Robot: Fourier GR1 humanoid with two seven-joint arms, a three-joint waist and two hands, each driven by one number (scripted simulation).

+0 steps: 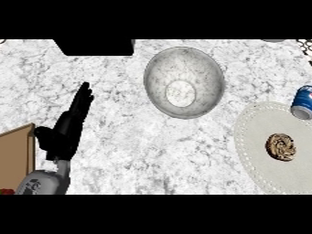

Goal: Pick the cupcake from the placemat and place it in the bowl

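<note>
The cupcake (281, 146), brown and swirled on top, sits untouched near the middle of the pale woven placemat (256, 155), well right of the marbled bowl (184, 82). The left hand (69, 123) rests at the left, fingers straight and together. A soda can (306, 101) lies at the mat's far edge.

Brown swirled cupcake (281, 146) lies near the centre of the pale round placemat (253, 151). Marbled bowl (184, 82), empty, stands to its upper left.
</note>
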